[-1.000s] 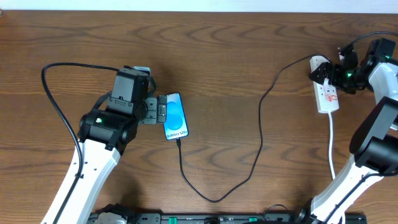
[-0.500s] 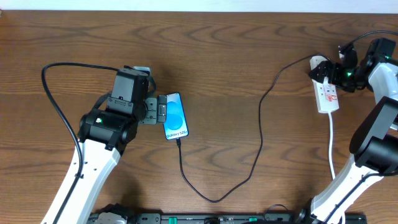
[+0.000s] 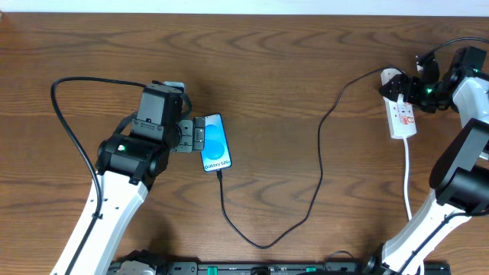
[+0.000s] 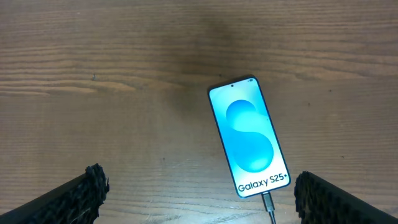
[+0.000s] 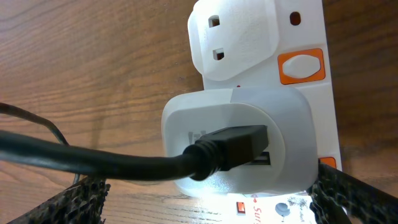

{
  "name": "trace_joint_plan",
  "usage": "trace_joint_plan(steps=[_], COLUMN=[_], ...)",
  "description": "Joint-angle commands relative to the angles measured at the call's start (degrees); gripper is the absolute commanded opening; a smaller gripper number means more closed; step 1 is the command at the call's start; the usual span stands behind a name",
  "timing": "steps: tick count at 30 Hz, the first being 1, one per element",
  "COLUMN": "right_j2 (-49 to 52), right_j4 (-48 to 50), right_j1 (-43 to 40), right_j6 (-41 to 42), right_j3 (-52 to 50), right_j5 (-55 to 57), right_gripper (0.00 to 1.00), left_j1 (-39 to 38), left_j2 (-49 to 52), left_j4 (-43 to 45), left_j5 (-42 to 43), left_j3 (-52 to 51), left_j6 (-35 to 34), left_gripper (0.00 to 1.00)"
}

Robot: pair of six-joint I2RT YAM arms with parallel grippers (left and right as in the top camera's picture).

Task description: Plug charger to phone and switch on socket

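The phone (image 3: 216, 143) lies flat on the wooden table with its blue screen up, and the left wrist view shows the same phone (image 4: 249, 137). The charger cable (image 3: 263, 244) has its small tip (image 4: 267, 202) in the phone's bottom edge. It loops across the table to the socket (image 3: 401, 114). My left gripper (image 3: 195, 137) is open beside the phone's left edge, holding nothing. My right gripper (image 3: 405, 88) hovers open over the socket's far end. There the charger's black plug (image 5: 233, 149) sits in a white adapter (image 5: 249, 118) on the socket (image 5: 308, 25). An orange switch (image 5: 301, 67) shows beside it.
The socket's thick white cord (image 3: 407, 176) runs toward the table's front edge past the right arm's base. A black cable (image 3: 65, 114) arcs behind my left arm. The slack charger loop lies between the two arms.
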Motion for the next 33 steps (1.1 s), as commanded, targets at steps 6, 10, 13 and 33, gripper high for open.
trace_joint_plan(steps=[6,10,13,33], right_j2=[0.7,0.7,0.7,0.7], right_j4=[-0.4,-0.4,-0.4,4.6], right_j1=[0.5,0.5,0.5,1.7], right_j6=[1.7,2.1,2.2,3.9], right_j3=[-0.8,-0.8,-0.8,-6.3], right_j5=[-4.1,-4.0,-4.0,-6.0], right_gripper=[0.99,0.99,0.99,0.99], left_j1=[-0.1,-0.1,-0.1,-0.1], left_j2=[0.0,0.0,0.0,0.0], left_j4=[-0.2,-0.2,-0.2,-0.2], left_j5=[-0.8,-0.8,-0.8,-0.8], left_j3=[0.0,0.0,0.0,0.0], left_j6=[0.5,0.5,0.5,0.5], left_gripper=[0.98,0.98,0.98,0.98])
